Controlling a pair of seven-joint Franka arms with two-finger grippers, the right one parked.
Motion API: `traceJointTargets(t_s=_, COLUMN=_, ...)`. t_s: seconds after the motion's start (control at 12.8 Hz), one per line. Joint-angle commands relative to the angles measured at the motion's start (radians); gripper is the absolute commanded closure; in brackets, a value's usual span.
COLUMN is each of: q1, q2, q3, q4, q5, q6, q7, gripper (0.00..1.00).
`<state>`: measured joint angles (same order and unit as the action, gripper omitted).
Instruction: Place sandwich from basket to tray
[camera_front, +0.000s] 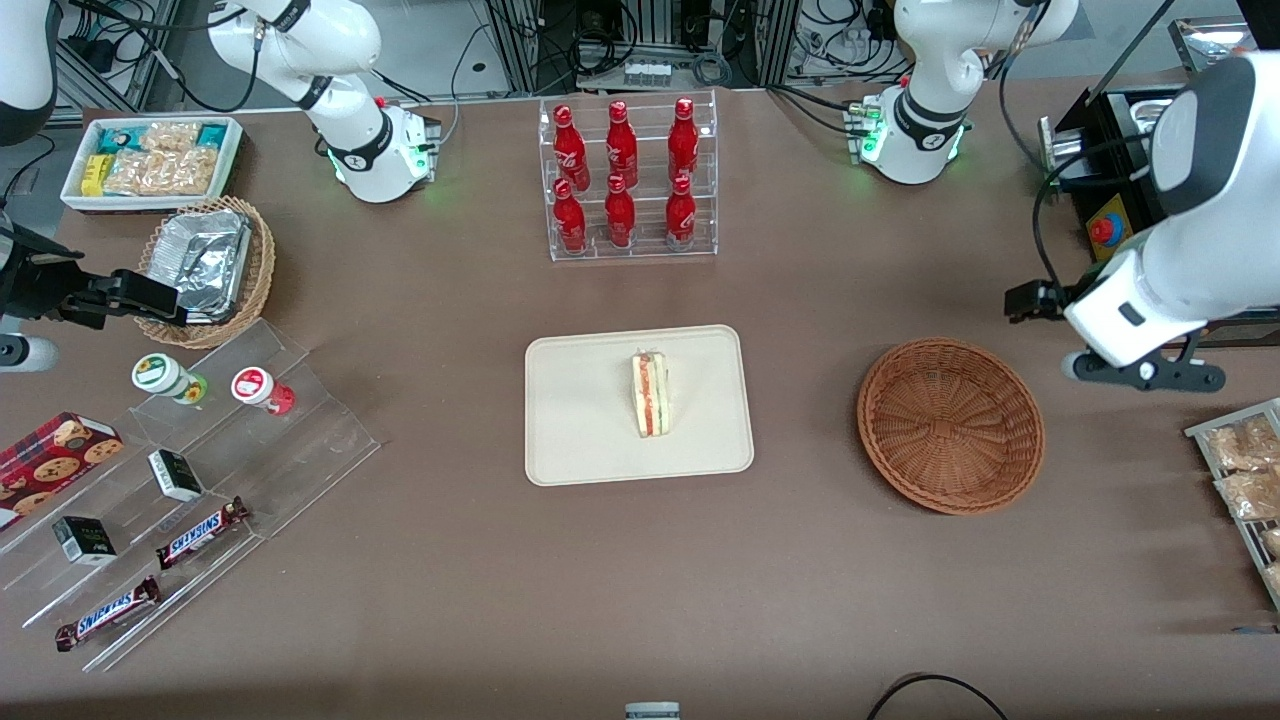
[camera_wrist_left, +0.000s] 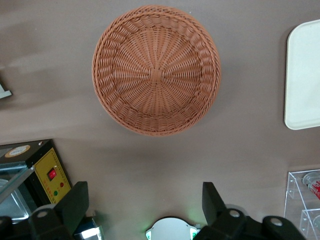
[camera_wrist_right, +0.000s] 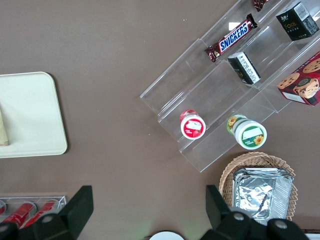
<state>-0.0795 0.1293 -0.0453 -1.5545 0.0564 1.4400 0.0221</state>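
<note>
The sandwich (camera_front: 650, 393) is a pale bread wedge with a red and green filling edge, and it lies on the cream tray (camera_front: 580, 440) in the middle of the table. A sliver of the sandwich (camera_wrist_right: 3, 131) also shows on the tray (camera_wrist_right: 30, 115) in the right wrist view. The reddish-brown wicker basket (camera_front: 950, 425) sits beside the tray toward the working arm's end, bare inside. My gripper (camera_front: 1060, 300) hangs high above the table beside the basket, farther from the front camera than it. The wrist view shows the gripper (camera_wrist_left: 145, 205) open and holding nothing, with the basket (camera_wrist_left: 156, 70) and the tray's edge (camera_wrist_left: 305, 75) below.
A clear rack of red bottles (camera_front: 628, 180) stands farther from the front camera than the tray. A black box with a red button (camera_front: 1105, 225) sits by my arm. A rack of snack packets (camera_front: 1245, 480) lies at the working arm's end. Clear shelves of snacks (camera_front: 180, 500) and a tan basket with foil container (camera_front: 205, 265) are at the parked arm's end.
</note>
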Motion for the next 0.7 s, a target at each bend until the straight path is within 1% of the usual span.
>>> traceJointTargets(t_s=0.0, q1=0.011, q2=-0.109, q3=-0.011, q4=-0.114, q5=0.01, q6=0.039, q7=0.007, gripper=0.0)
traceJointTargets(t_s=0.31, q1=0.014, q2=-0.139, q3=-0.011, q4=-0.119, q5=0.005, q6=0.022, q7=0.009, gripper=0.0)
traceJointTargets(t_s=0.47, q1=0.064, q2=-0.154, q3=-0.024, q4=-0.122, q5=-0.001, q6=0.019, q7=0.013, gripper=0.0)
traceJointTargets(t_s=0.62, q1=0.075, q2=-0.154, q3=-0.031, q4=-0.119, q5=-0.001, q6=0.017, q7=0.015, gripper=0.0)
